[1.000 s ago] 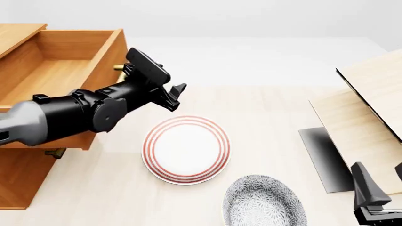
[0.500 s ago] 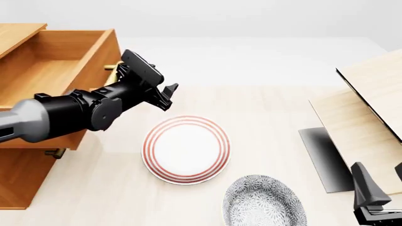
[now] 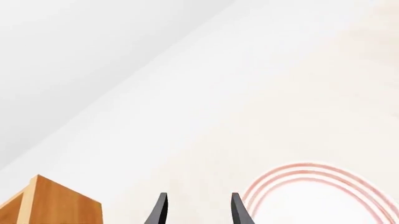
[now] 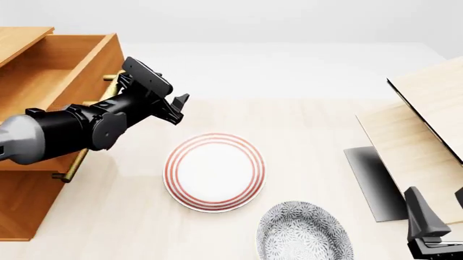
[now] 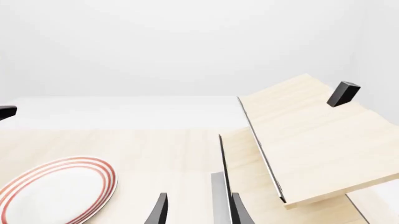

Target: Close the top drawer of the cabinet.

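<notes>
Pushing looks to be the work in hand, done with the body of the left arm and not its fingertips: the left gripper [image 4: 175, 109] points away from the cabinet, toward the right and the far side of the table, its fingers a small way apart with nothing between them, as the left wrist view confirms. The top drawer [image 4: 54, 76] lies behind those fingers, to their left, with the wrist and forearm laid across its front face beside the brass bar handle [image 4: 108, 92]. Whether the arm actually touches the front or the handle cannot be told from here.

The drawer is partly out of the cabinet [image 4: 18, 211], and its open box shows bare wood inside, nothing stored. Its long travel runs left and right in the scene, so closing it calls for a steady shove leftward. The left arm is by far the nearer. The right gripper [image 4: 434, 225] sits at the near right corner, well apart from the cabinet, its fingers likewise slightly parted and holding nothing in the right wrist view.

The lower end of the same brass handle [image 4: 69, 170] shows below the arm, on the top drawer. The red-ringed plate [image 4: 214, 172] and the patterned plate [image 4: 304, 233] are both bare, lying right of the cabinet.
</notes>
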